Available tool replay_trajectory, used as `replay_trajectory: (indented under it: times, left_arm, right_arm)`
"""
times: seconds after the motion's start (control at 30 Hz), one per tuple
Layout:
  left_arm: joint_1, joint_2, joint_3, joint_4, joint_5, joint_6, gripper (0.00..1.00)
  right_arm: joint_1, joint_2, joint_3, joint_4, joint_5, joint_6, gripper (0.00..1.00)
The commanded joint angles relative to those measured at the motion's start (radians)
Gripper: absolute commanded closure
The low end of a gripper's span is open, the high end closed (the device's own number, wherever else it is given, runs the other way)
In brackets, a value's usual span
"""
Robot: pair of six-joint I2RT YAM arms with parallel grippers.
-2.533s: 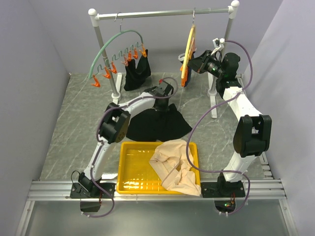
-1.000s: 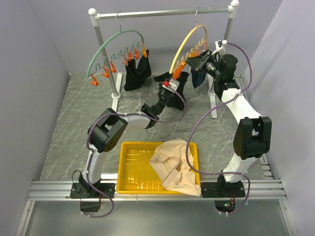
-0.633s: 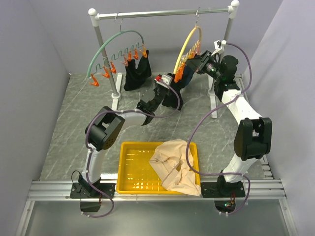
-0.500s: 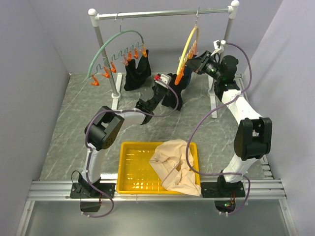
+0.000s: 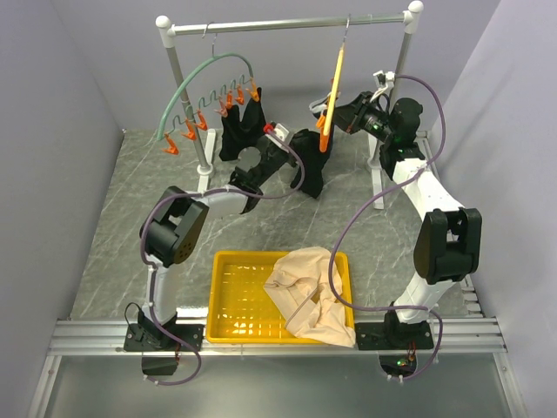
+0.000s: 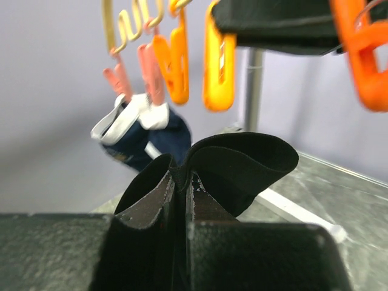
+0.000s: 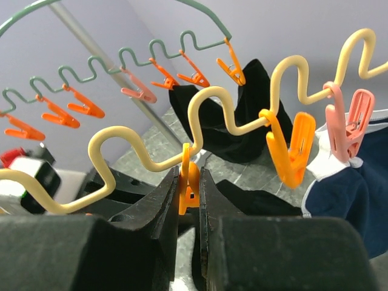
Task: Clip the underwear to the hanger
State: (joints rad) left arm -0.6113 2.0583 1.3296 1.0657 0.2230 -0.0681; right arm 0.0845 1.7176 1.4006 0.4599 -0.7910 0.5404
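Underwear (image 5: 309, 165) now raised beside hanger (image 5: 334, 87) — left gripper (image 6: 180, 179) clamps it.

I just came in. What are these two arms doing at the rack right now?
The left gripper holds a fold of the black underwear up just below the clips of the yellow hanger, which hangs on the rail. The right gripper pinches one orange clip on that hanger. The underwear is not yet in any clip. A navy garment already hangs from a pink clip on the same hanger.
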Motion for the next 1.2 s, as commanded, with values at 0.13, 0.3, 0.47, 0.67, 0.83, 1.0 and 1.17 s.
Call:
replay_trajectory:
  times: [0.13,0.3,0.47,0.67,0.83,1.0,1.17]
  left_arm:
    - [0.022,-0.084,0.066,-0.024,0.200,-0.045,1.00]
    - [0.025,-0.081,0.082,-0.059,0.233,-0.038,1.00]
    - [0.031,-0.076,0.102,-0.087,0.242,-0.048,1.00]
    - [0.045,-0.082,0.114,-0.095,0.277,-0.070,1.00]
    - [0.054,-0.095,0.118,-0.107,0.317,-0.091,1.00]
    - [0.064,-0.086,0.148,-0.138,0.345,-0.108,1.00]
    - [0.064,-0.069,0.174,-0.161,0.361,-0.104,1.00]
  right_arm:
    - [-0.003,-0.036,0.021,0.019,-0.082,-0.072,1.00]
    - [-0.006,-0.038,0.021,0.029,-0.100,-0.065,1.00]
    - [-0.011,-0.044,0.021,0.033,-0.117,-0.062,1.00]
    - [-0.015,-0.044,0.041,-0.024,-0.125,-0.102,1.00]
    - [-0.015,-0.042,0.058,-0.050,-0.131,-0.122,1.00]
    - [-0.015,-0.046,0.052,-0.043,-0.137,-0.106,1.00]
    - [-0.017,-0.039,0.057,-0.030,-0.140,-0.088,1.00]
